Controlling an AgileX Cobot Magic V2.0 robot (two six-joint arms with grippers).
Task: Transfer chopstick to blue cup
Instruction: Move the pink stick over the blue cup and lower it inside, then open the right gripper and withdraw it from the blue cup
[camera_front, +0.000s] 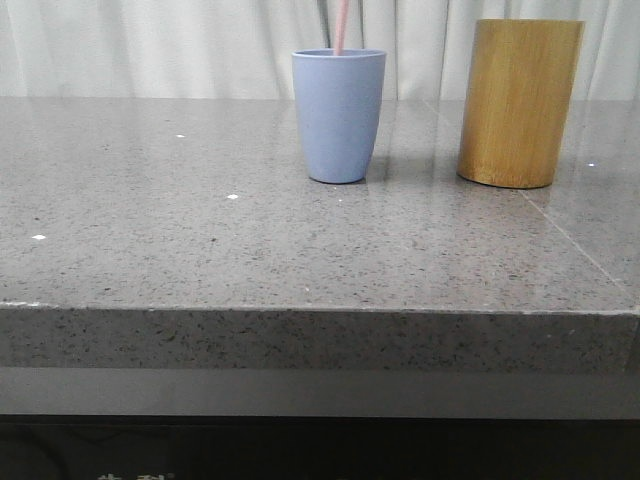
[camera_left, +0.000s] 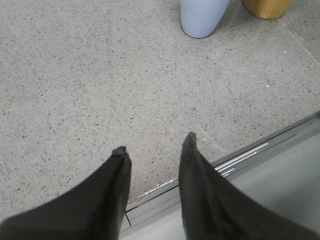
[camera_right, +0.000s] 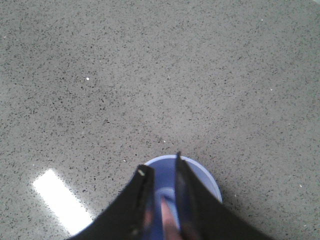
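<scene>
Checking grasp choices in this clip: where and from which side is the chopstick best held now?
Grip the chopstick on the upper shaft that sticks out above the blue cup, coming from above. Its lower end sits inside the cup, whose wall blocks any side approach. The right gripper already straddles it there.

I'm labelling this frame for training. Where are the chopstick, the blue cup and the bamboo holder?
chopstick (camera_front: 341, 27), front view, shaft above the cup's rim.
blue cup (camera_front: 338, 115), front view, middle of its wall.
bamboo holder (camera_front: 518, 100), front view, middle of its side.
</scene>
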